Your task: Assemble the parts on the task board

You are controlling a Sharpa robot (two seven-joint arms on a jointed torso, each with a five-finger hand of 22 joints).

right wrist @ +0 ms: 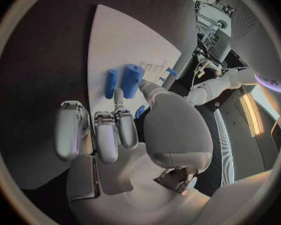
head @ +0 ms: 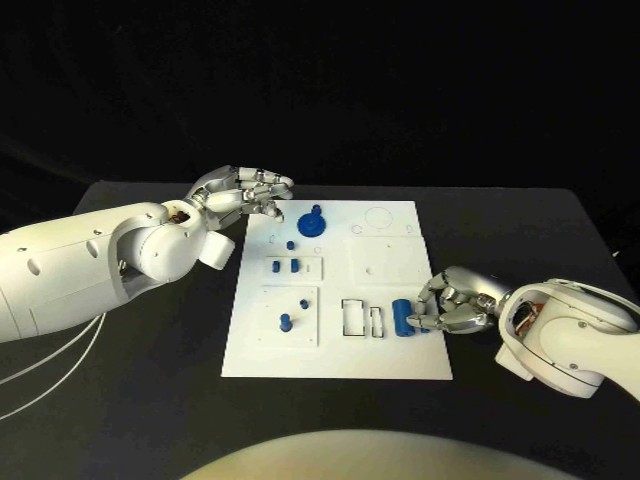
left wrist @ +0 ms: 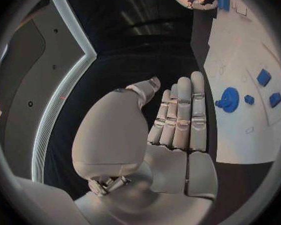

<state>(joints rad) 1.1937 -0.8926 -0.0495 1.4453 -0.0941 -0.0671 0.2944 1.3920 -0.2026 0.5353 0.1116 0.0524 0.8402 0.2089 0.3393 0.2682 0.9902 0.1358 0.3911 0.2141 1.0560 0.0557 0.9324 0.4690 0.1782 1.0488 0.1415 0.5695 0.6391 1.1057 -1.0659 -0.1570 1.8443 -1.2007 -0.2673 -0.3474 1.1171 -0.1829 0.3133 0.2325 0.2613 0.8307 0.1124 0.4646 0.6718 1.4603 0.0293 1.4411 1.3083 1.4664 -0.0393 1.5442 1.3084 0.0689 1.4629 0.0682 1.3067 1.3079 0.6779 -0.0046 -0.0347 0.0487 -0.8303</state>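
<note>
One task board [head: 407,360] on one black table [head: 551,220]. Eight blue parts counted on the board:
- one gear [head: 313,221] near the far edge
- one tiny dot [head: 291,245] just below the gear
- two small blocks [head: 277,267] side by side mid-board
- two small pegs [head: 287,322] in the near-left panel
- two cylinders [head: 402,318] near the right edge

Two silver hands: left hand [head: 241,190], right hand [head: 450,305].

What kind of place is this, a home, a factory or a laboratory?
Probably a robot test laboratory. A black table stands against a dark background, with only a white task board holding small blue parts. The left hand and right hand work beside it.
</note>
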